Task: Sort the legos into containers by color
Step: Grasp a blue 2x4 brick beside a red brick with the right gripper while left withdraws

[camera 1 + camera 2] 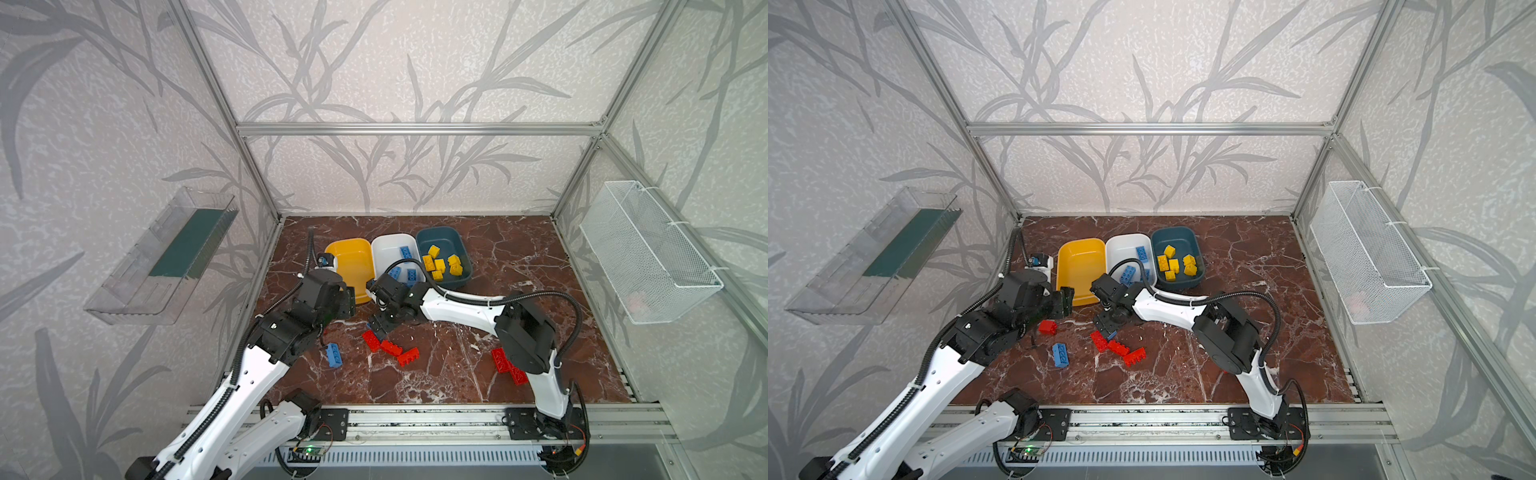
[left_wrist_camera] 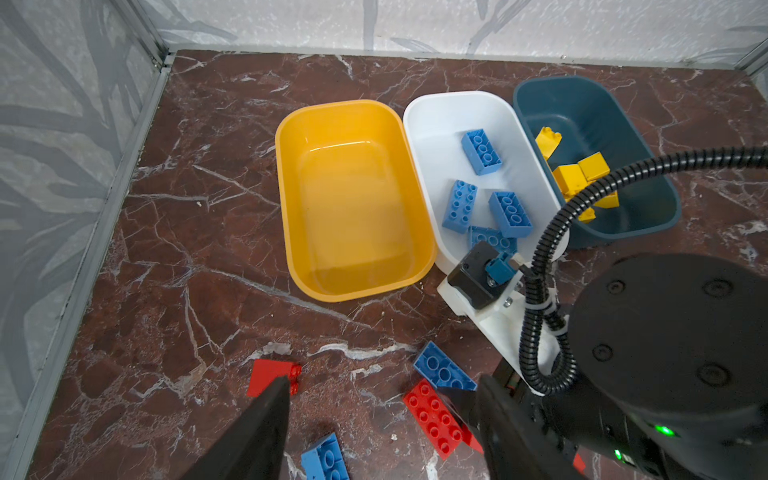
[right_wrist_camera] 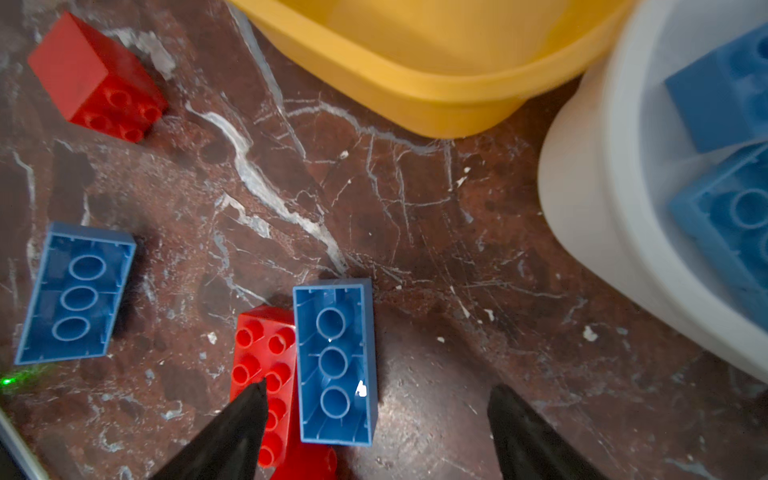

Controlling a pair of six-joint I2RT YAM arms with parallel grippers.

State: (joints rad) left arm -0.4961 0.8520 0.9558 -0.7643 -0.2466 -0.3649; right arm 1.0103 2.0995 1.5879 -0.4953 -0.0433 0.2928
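R arm (image 1: 457,309) is bent low across the middle; right gripper (image 3: 378,386) is spread wide over upturned blue plastic brick (image 3: 334,361), laid against red studded brick (image 3: 266,353); left gripper (image 2: 384,380) is held wide, angled down; behind, blue bricks (image 2: 481,151) are seen in white plastic tub (image 2: 436,120), yellow bricks (image 2: 594,166) in teal tub (image 2: 582,104).

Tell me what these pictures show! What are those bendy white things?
Those are two robot arms with pincers called grippers. Two pictures look down from above; two come from cameras on the wrists. On the marbled table sit an empty yellow tub, a white tub with blue bricks and a teal tub with yellow bricks. Red bricks lie loose. The left gripper is open and empty; the right gripper is open, pointing at an upside-down blue brick.
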